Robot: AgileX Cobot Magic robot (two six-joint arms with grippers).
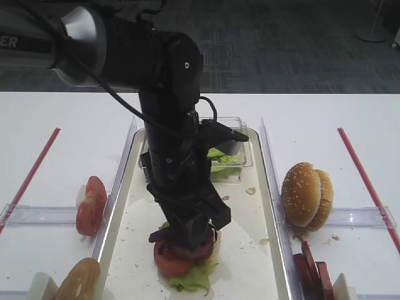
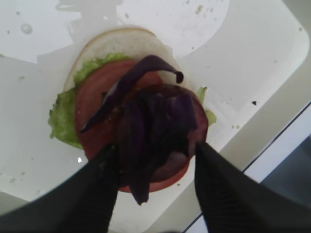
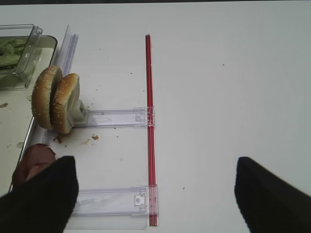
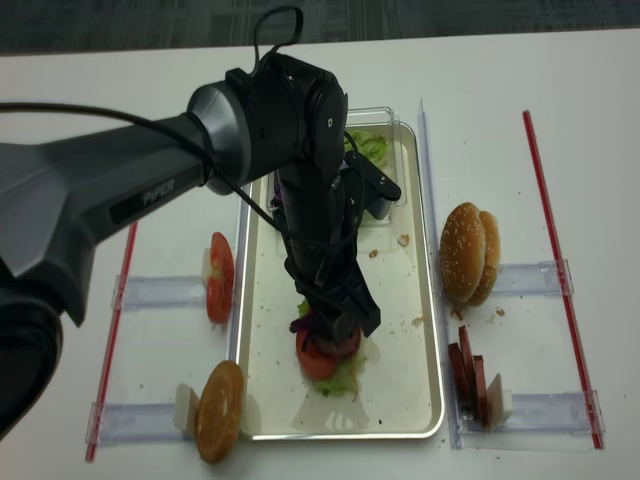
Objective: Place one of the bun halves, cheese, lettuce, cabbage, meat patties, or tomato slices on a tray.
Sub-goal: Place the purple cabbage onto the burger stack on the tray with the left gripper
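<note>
While the left claw (image 2: pixel 153 187) stands low over the tray (image 1: pixel 265 215), its two fingers are spread a little apart, one on each side of the cabbage (image 2: pixel 153 131), and I cannot tell if they touch it. The purple strips lie in a heap on a tomato slice (image 2: pixel 95 107), with lettuce (image 2: pixel 63 124) and a pale bun half (image 2: pixel 114 41) under that. So the step looks like letting the cabbage go onto the stack. Next the claw should lift straight up so no strips come along. Farther off, the right claw (image 3: pixel 155 189) hangs wide apart over the worktop (image 3: pixel 218 97), holding nothing, well away from the bun halves (image 3: pixel 56 102)
</note>
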